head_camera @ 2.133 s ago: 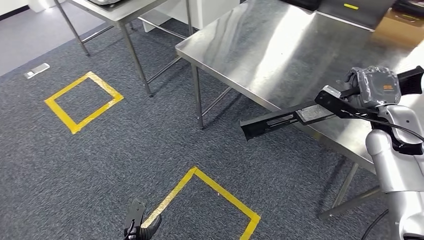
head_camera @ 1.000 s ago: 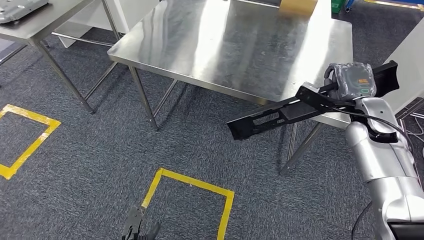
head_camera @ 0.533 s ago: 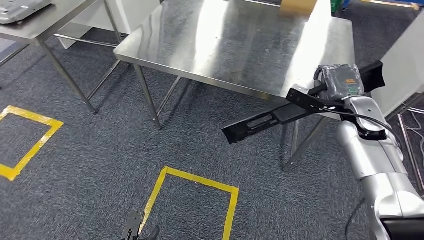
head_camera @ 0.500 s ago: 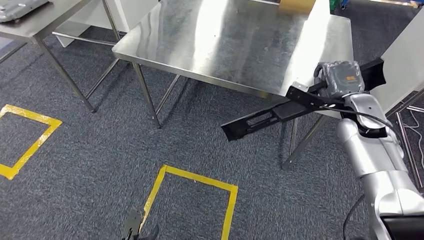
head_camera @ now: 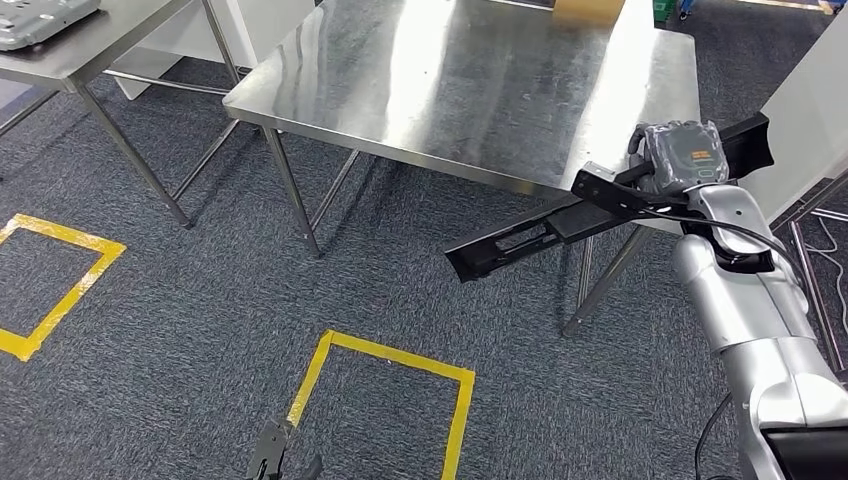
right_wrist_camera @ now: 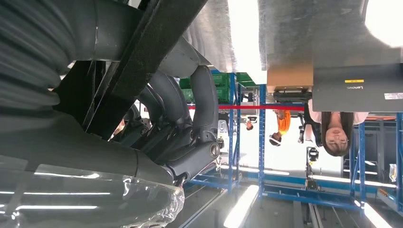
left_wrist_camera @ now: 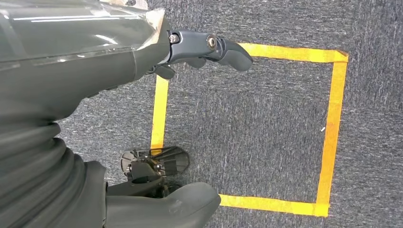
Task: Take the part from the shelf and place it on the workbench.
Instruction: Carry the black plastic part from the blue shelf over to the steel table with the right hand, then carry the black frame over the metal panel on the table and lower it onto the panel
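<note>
Head view: the right hand (head_camera: 683,155) is gripping the part (head_camera: 560,225), a long black slotted bracket, holding it in the air at the near right corner of the workbench (head_camera: 450,80); the part's free end is reaching out over the grey carpet (head_camera: 180,330), clear of the steel top, and its other end is sticking out past the hand. The left hand (head_camera: 275,462) is hanging low by a yellow tape square (head_camera: 385,400) on the floor, and a second tape square (head_camera: 50,290) is lying well to the left. A second steel table (head_camera: 70,40) is standing at the far left. Left wrist view: the left hand (left_wrist_camera: 142,118) is holding nothing, its fingers (left_wrist_camera: 223,47) spread apart above the carpet and the yellow tape square (left_wrist_camera: 332,118). Right wrist view: the right hand's fingers (right_wrist_camera: 190,104) are curling closed around the black part (right_wrist_camera: 142,61), which is crossing the palm diagonally. Blue racking (right_wrist_camera: 261,137) and people (right_wrist_camera: 335,130) are showing in the background.
</note>
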{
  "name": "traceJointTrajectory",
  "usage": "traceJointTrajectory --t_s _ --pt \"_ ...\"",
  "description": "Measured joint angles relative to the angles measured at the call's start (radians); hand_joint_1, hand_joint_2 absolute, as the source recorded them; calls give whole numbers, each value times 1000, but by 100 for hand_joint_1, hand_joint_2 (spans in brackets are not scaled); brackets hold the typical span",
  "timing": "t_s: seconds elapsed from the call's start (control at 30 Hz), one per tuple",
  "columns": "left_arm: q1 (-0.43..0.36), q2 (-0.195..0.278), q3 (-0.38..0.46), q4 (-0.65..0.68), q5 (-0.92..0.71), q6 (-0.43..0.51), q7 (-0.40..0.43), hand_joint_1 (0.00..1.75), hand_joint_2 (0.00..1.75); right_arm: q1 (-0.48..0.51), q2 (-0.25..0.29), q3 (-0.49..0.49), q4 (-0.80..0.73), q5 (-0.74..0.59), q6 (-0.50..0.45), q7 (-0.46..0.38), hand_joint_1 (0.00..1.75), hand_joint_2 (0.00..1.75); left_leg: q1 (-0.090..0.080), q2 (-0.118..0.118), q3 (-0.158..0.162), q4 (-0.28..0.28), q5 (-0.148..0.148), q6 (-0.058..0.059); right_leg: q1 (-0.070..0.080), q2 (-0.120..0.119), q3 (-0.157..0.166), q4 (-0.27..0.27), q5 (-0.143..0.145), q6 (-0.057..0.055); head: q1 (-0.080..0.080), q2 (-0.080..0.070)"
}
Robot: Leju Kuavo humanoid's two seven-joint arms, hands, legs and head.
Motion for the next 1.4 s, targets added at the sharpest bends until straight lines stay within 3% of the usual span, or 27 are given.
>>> traceJointTrajectory --t_s 0.9,1.0,1.07,1.13,1.23,1.3,1.33,1.4 --pt "0 0 0 0 -14 -1 -3 0 175 16 -10 -1 0 9 10 6 152 175 -3 -1 -2 2 0 1 -4 0 0 0 3 5 0 0" --pt "0 1 0 0 -14 -5 -4 0 175 19 -13 -1 -1 10 12 6 152 175 -6 -1 -3 0 0 8 -5 0 0 2 8 11 0 0" --pt "0 0 0 0 -15 -9 -6 0 175 20 -17 -2 -5 10 13 7 152 175 -5 0 2 -10 1 20 -3 1 -2 10 13 22 0 0" --pt "0 -1 0 0 -16 -10 -9 0 175 21 -22 -4 -9 10 14 7 152 175 1 1 10 -19 5 31 -2 1 -19 47 -11 22 1 0" --pt "1 -3 0 0 -17 -11 -11 0 175 23 -29 -4 -11 11 16 7 152 175 5 3 9 -21 11 33 -8 1 -94 215 -98 16 3 0" --pt "2 -4 0 0 -17 -11 -11 0 175 31 -32 -4 -12 12 17 7 152 175 8 4 7 -20 11 30 -15 1 -124 286 -126 29 3 0" --pt "2 -5 0 0 -18 -11 -11 0 175 34 -33 -4 -12 13 17 7 152 175 11 4 7 -19 11 26 -20 0 -113 267 -117 39 3 0" --pt "2 -6 1 0 -18 -11 -12 0 175 35 -36 -5 -14 13 18 7 152 175 18 5 8 -15 7 13 -30 -3 -46 129 -64 67 4 0"
